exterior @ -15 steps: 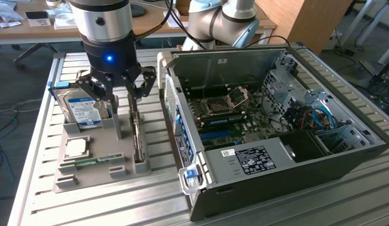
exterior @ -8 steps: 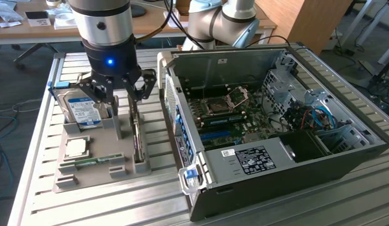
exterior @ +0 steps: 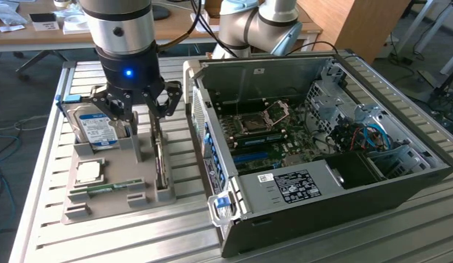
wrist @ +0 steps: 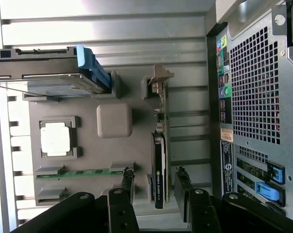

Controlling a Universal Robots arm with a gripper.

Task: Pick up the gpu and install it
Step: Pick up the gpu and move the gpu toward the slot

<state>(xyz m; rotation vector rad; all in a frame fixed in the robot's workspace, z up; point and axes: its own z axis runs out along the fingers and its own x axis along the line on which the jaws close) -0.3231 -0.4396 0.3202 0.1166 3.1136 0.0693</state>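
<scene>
The gpu (exterior: 160, 160) stands on its edge in a slot of the grey holder tray (exterior: 109, 207), beside the open computer case (exterior: 336, 181). In the wrist view the gpu (wrist: 159, 165) is a thin green card with a black cooler and a silvery bracket at its far end. My gripper (exterior: 147, 116) hangs just above the card's cooler end. It is open. In the wrist view my gripper (wrist: 154, 173) has one finger on each side of the card's cooler end, with a gap on both sides.
The tray (wrist: 115, 158) also holds an upright hard drive (exterior: 95, 129), a CPU (exterior: 89, 171) and a RAM stick (exterior: 109, 187). The case lies open with its motherboard (exterior: 267, 137) facing up. Its rear panel (wrist: 258, 97) is close beside the gpu. The table is slatted metal.
</scene>
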